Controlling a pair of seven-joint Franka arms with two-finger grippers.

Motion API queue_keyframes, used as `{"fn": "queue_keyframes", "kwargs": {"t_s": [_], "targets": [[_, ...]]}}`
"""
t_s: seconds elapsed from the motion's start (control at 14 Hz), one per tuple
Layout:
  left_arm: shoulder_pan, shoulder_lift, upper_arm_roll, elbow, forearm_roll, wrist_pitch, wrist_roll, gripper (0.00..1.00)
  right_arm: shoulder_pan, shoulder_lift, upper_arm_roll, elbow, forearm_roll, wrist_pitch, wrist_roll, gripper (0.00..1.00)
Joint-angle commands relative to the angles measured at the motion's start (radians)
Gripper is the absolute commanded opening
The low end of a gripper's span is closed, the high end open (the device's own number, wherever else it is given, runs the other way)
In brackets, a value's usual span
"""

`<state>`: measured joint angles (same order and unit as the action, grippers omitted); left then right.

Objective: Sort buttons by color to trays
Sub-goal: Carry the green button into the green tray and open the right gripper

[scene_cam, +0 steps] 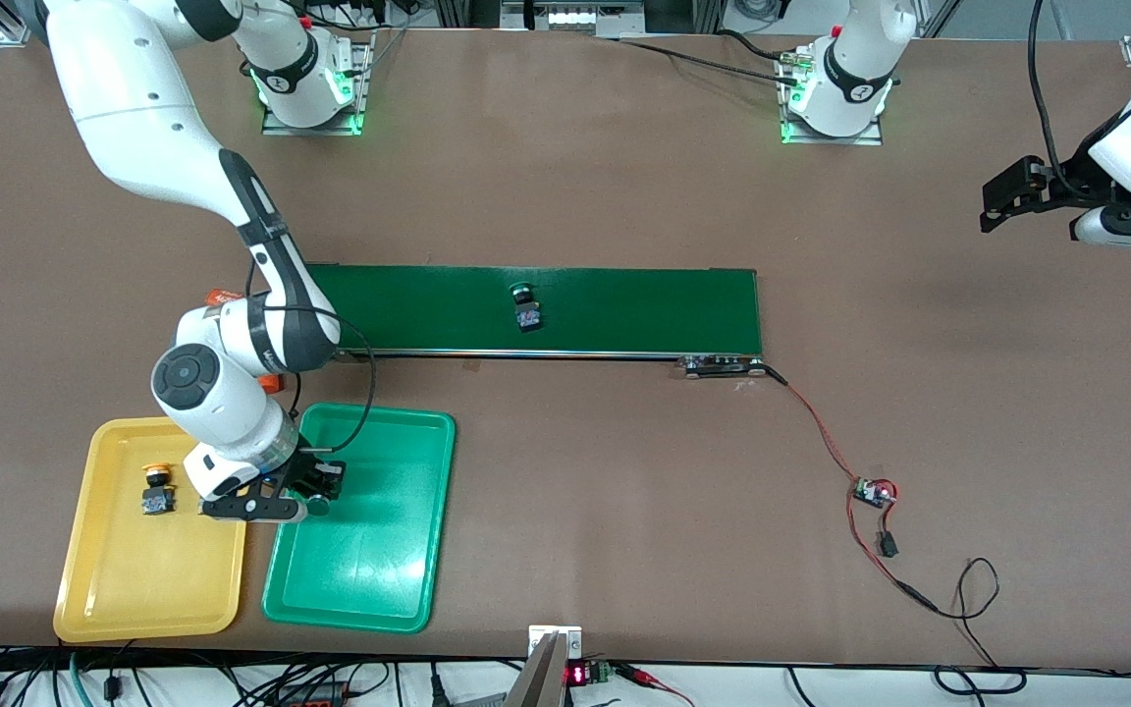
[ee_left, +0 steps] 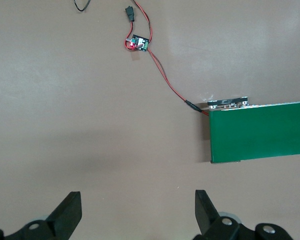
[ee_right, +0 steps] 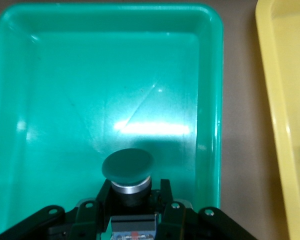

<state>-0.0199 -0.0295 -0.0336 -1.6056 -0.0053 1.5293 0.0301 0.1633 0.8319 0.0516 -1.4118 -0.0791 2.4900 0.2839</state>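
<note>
A green-capped button (ee_right: 127,172) is hanging over the green tray (scene_cam: 399,589) — a yellow-capped one (scene_cam: 158,488) is lying in the yellow tray (scene_cam: 134,609), another green-capped one (scene_cam: 526,306) mid-belt.

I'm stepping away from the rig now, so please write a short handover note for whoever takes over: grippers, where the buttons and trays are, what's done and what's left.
Right gripper: shut on a green-capped button, over the green tray.
Left gripper: open and empty, waiting over bare table at the left arm's end, past the end of the conveyor belt.
Yellow tray: beside the green tray, holds one yellow-capped button and another button mostly hidden from view.
Belt: one more button lies on it; its cap looks dark, the colour is hard to tell.
Done: two buttons sorted.
Left: release the held button into the green tray, then sort the one on the belt.
</note>
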Motion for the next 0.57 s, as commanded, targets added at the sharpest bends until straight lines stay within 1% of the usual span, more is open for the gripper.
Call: {"fn": "queue_keyframes", "kwargs": {"t_s": [0.0,0.07,0.14,0.29,0.36,0.5], "targets": [[-0.009,-0.02,0.003,-0.014,0.022,-0.008,0.013,1.0,0.005,0.036,-0.007,0.039,-0.001,0.007,-0.019,0.51],[-0.009,-0.02,0.003,-0.014,0.022,-0.008,0.013,1.0,0.005,0.038,-0.007,0.039,-0.001,0.009,-0.017,0.68],[-0.009,-0.02,0.003,-0.014,0.022,-0.008,0.013,1.0,0.007,0.044,-0.007,0.039,-0.001,0.01,-0.011,0.79],[-0.009,-0.02,0.003,-0.014,0.022,-0.008,0.013,1.0,0.01,0.044,-0.012,0.034,0.001,0.01,-0.015,0.88],[-0.009,-0.02,0.003,-0.013,0.022,-0.008,0.013,1.0,0.012,0.042,-0.012,0.033,0.001,0.01,-0.017,0.89],[-0.011,-0.02,0.001,-0.013,0.022,-0.008,0.013,1.0,0.025,0.023,-0.024,0.03,0.004,0.003,-0.022,0.95]]}}
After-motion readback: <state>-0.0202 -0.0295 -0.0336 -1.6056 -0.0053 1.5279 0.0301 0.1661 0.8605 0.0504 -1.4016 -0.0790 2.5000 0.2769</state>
